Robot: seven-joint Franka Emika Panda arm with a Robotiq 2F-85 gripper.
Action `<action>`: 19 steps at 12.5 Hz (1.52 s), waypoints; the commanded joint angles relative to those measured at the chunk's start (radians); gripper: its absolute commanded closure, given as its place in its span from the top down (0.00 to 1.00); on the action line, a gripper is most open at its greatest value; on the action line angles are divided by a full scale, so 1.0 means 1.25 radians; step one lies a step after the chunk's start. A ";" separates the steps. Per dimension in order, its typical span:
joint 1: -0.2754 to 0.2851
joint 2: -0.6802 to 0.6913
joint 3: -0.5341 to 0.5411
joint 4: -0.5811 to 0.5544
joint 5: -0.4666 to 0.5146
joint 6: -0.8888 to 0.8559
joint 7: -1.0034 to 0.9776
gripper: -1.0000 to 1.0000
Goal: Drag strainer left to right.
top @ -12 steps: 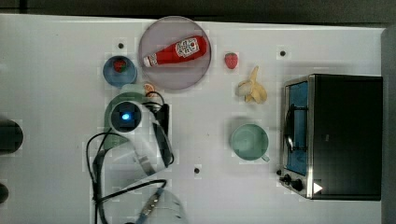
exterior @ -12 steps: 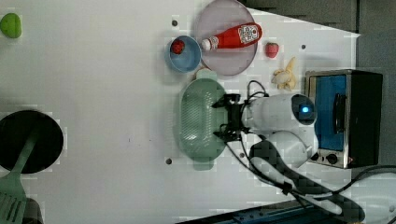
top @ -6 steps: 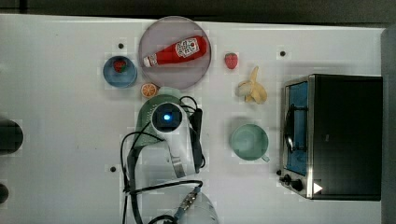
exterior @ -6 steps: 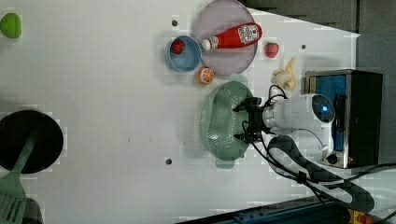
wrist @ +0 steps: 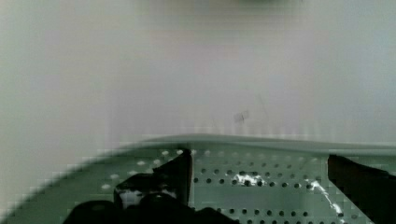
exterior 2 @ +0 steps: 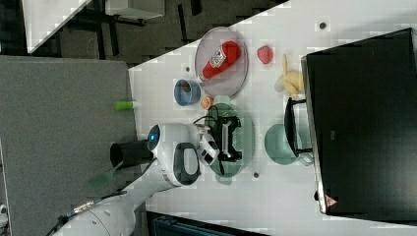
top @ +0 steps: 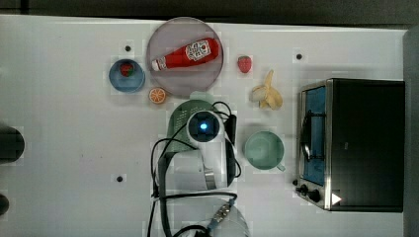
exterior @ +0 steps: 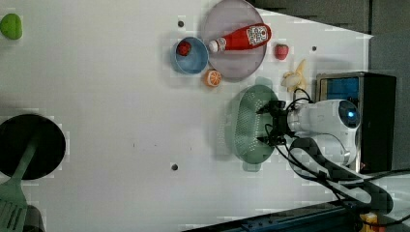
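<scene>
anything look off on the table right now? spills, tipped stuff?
No spills. The ketchup bottle lies on its side on the round plate, and a peeled banana sits loose by the toaster oven. The strainer sits flat, undamaged.

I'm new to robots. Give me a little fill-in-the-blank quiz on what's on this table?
1. The ketchup bottle lies on a round ____.
2. The blue bowl holds a ____.
3. The gripper reaches into the pale green ____.
4. The peeled fruit beside the toaster oven is a ____.

Missing words: plate; strawberry; strainer; banana
</scene>
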 commanded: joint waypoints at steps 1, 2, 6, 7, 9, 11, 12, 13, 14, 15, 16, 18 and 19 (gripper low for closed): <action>0.001 -0.018 -0.041 -0.002 -0.004 0.000 -0.112 1.00; 0.000 -0.017 -0.057 -0.002 -0.004 0.000 -0.126 1.00; -0.001 -0.017 -0.112 -0.002 -0.004 0.004 -0.150 1.00; -0.002 -0.017 -0.123 -0.002 -0.004 0.009 -0.165 1.00; -0.002 -0.017 -0.140 -0.002 -0.004 0.011 -0.182 1.00; -0.002 -0.025 -0.139 0.001 -0.004 0.013 -0.205 1.00; -0.002 -0.040 -0.134 0.001 -0.004 0.011 -0.251 1.00; -0.002 -0.064 -0.125 0.001 -0.004 0.006 -0.315 1.00; -0.002 -0.097 -0.117 0.001 -0.003 -0.008 -0.385 1.00; -0.002 -0.137 -0.109 0.004 -0.002 -0.031 -0.455 1.00; -0.002 -0.183 -0.100 0.009 0.002 -0.068 -0.512 1.00; -0.001 -0.284 -0.082 0.031 0.006 -0.183 -0.577 1.00; -0.001 -0.335 -0.074 0.048 0.012 -0.255 -0.590 1.00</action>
